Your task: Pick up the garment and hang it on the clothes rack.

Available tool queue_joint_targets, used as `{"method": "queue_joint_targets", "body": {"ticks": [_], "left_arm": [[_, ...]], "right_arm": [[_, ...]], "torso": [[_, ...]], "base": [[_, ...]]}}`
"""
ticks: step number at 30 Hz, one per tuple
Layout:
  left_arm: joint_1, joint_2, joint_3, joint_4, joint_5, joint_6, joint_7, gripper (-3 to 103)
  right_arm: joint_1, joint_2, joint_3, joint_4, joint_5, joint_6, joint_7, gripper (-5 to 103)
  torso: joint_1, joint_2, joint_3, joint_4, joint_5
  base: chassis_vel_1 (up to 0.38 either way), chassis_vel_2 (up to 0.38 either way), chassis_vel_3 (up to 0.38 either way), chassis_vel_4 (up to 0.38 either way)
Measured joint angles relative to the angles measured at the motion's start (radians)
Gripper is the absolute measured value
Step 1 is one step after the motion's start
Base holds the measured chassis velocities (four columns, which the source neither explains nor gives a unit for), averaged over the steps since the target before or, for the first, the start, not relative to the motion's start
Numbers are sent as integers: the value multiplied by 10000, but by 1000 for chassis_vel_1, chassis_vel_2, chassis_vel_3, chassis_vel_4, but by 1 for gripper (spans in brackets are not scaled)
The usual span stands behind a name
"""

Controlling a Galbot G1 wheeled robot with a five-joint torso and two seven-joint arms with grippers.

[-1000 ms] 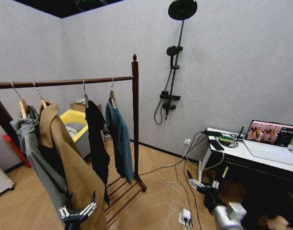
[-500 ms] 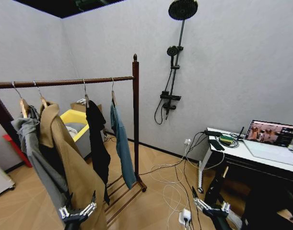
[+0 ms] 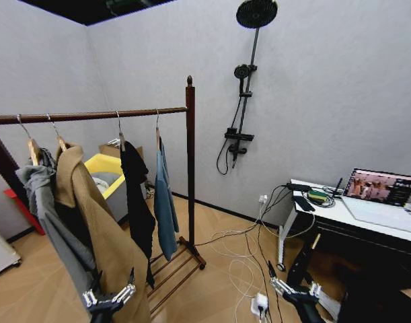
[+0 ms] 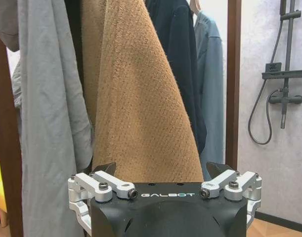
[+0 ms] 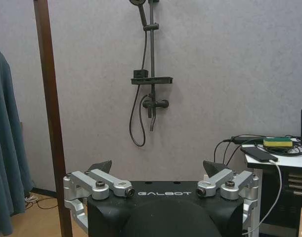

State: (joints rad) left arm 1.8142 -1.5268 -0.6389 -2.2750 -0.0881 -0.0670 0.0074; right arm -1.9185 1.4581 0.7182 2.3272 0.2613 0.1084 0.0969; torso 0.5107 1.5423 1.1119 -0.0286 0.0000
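Nearest, two end effectors low in the head view, both spread and empty: left end effector [image 3: 109, 296] before the long tan coat [image 3: 101, 235], right end effector [image 3: 294, 289] unmoved since half a second ago. Beyond, four hung pieces on the dark reddish-brown wooden clothes rack [image 3: 190, 161]. Teal-blue long-sleeved garment [image 3: 165, 202] nearest the right post, swung back more upright, hem higher.

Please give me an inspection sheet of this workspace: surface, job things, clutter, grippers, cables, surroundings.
Surface: wood floor.
Job things: garment hangs on rack bar, last in row, beside the post.
Clutter: tan coat, grey jacket, black top on same bar.
Grippers: left gripper low by coat, open, empty; right gripper low near desk, open, empty.
Cables: white loops on floor.
Surroundings: shower stand, laptop.
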Motion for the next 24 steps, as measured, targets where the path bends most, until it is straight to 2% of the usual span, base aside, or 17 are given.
{"method": "queue_joint_targets", "body": {"ticks": [12,24], "left_arm": [[0,0,0,0,0,0,0,100],[0,0,0,0,0,0,0,100]], "right_arm": [[32,-9,-10,-22,20,-31,0,100],[42,-9,-12,-32,28,-44,1,100]], "torso": [[0,0,0,-2,0],[1,0,0,-2,0]], "base": [[-43,-47,-43,-41],[-108,-105,-102,-111]]}}
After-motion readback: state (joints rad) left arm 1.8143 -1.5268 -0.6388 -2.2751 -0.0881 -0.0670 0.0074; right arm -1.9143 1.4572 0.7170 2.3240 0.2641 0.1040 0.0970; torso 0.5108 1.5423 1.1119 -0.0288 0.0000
